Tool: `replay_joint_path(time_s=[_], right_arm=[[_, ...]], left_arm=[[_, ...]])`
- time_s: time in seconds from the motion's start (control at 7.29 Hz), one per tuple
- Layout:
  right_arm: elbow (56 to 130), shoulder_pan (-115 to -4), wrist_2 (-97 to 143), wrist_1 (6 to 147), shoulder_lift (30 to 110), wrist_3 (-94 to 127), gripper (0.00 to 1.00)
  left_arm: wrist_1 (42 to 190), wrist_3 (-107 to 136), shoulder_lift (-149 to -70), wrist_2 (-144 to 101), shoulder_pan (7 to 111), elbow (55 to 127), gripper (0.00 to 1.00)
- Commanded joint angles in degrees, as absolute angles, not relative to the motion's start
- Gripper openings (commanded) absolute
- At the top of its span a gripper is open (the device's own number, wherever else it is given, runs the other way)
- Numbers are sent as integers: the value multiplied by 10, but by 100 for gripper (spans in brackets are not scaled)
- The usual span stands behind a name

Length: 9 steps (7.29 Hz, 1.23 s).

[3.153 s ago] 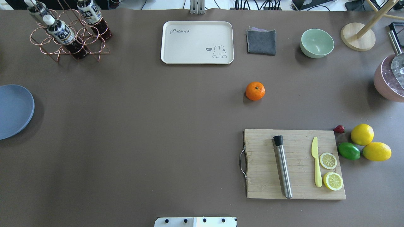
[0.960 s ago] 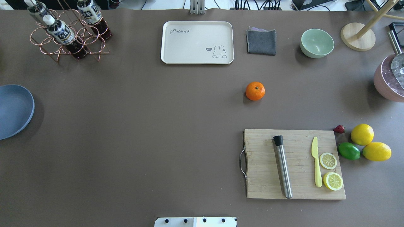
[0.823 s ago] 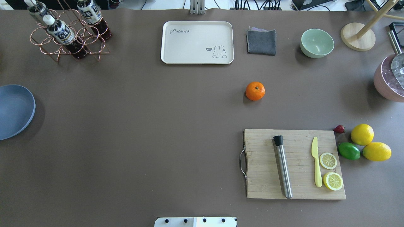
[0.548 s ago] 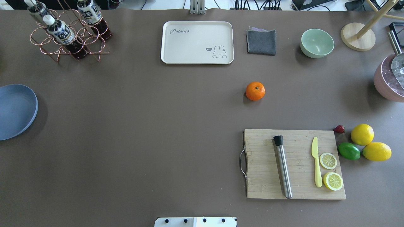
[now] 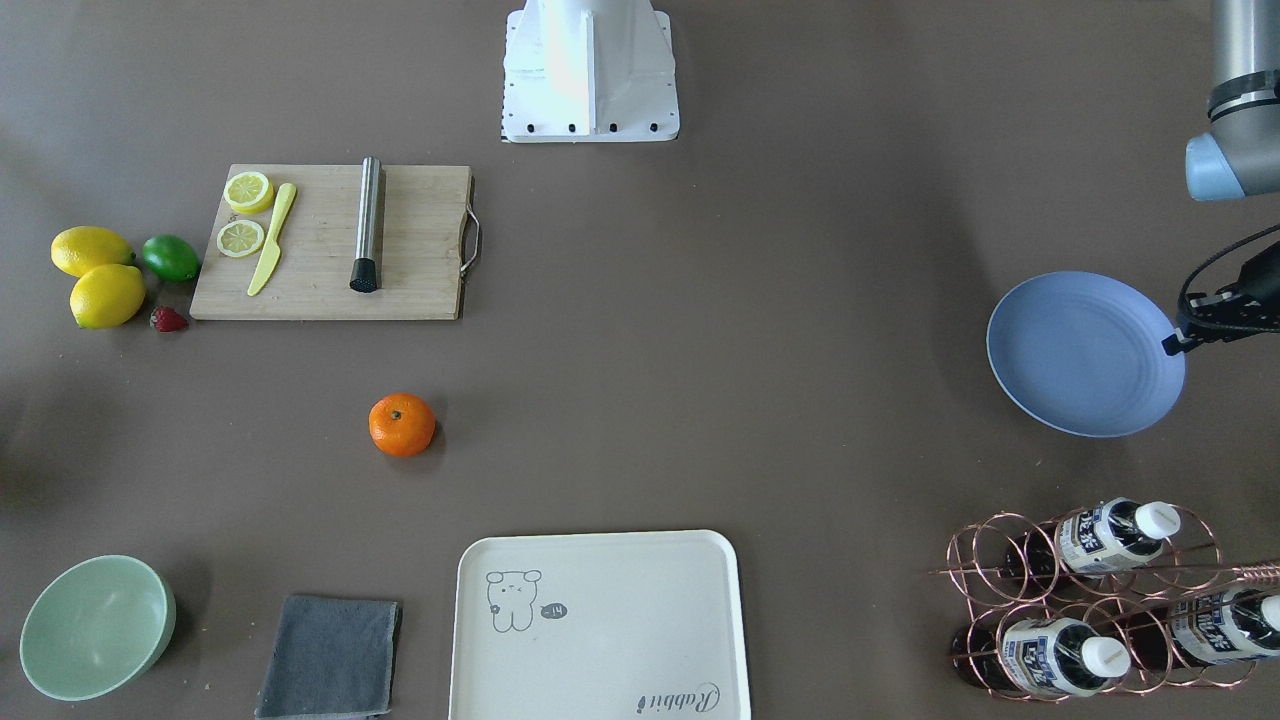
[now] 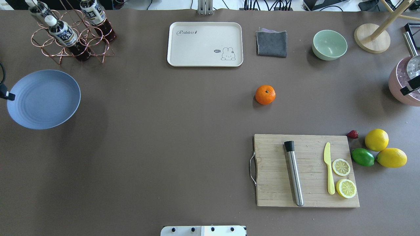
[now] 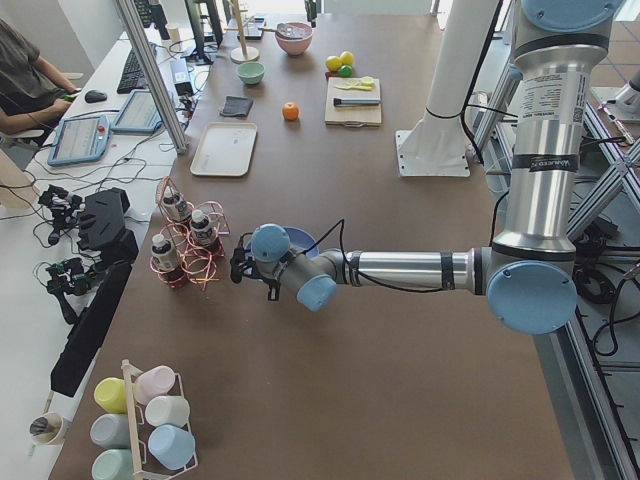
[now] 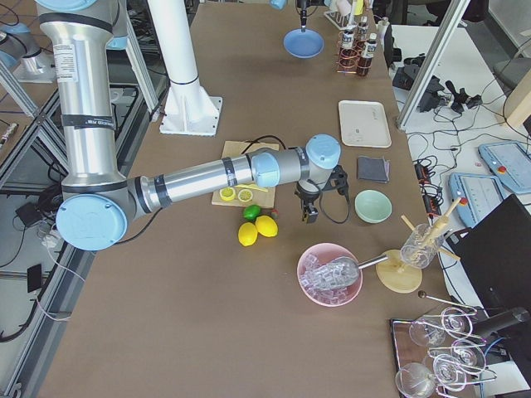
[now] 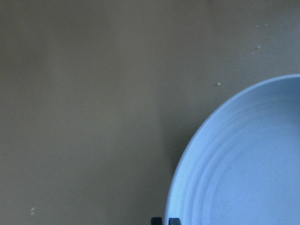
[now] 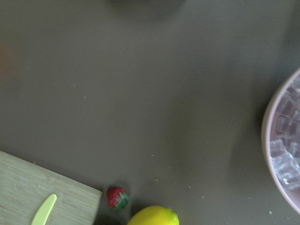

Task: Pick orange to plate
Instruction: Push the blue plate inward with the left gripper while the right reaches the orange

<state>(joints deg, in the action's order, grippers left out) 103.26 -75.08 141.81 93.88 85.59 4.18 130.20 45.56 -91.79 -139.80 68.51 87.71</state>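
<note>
blue and shallow, the plate (image 6: 44, 98) hangs just clear of the table (image 6: 164, 137), its shadow offset toward 4 o'clock in the overhead view. the left gripper (image 5: 1172, 343) is pinched closed on the plate's rim, at its 9 o'clock edge in that view. the wrist view shows two dark fingertips (image 9: 157, 221) close together at the rim. the orange (image 6: 265, 94) sits on the bare table, well apart from the plate at its 3 o'clock, with nothing touching it. the cutting board (image 6: 275, 170) lies at the orange's 6 o'clock and the cream tray (image 6: 203, 42) at its 10 o'clock. the right gripper (image 6: 406, 91) is near the pink bowl (image 6: 395, 82), at the orange's 3 o'clock. its fingers are wide open.
</note>
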Motion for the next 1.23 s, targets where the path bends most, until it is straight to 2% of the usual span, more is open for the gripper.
replay_joint_path(time_s=[0.0, 0.14, 0.41, 0.69, 0.82, 1.1], right_arm=[[1037, -678, 1413, 937, 778, 162, 100], [1037, -645, 1389, 937, 743, 217, 100], [1036, -598, 1337, 920, 711, 284, 100], [999, -519, 1270, 779, 701, 418, 100], [965, -495, 1248, 747, 676, 452, 100], [940, -478, 1227, 745, 650, 468, 100]], left_arm=[[1293, 656, -927, -1357, 587, 993, 0], [1287, 720, -939, -1311, 535, 1026, 0], [1232, 824, -1017, -1223, 440, 1058, 0], [1160, 903, -1112, -1132, 335, 1054, 0], [1134, 909, -1141, -1078, 290, 1051, 0], [1135, 916, -1164, -1035, 245, 1015, 0]])
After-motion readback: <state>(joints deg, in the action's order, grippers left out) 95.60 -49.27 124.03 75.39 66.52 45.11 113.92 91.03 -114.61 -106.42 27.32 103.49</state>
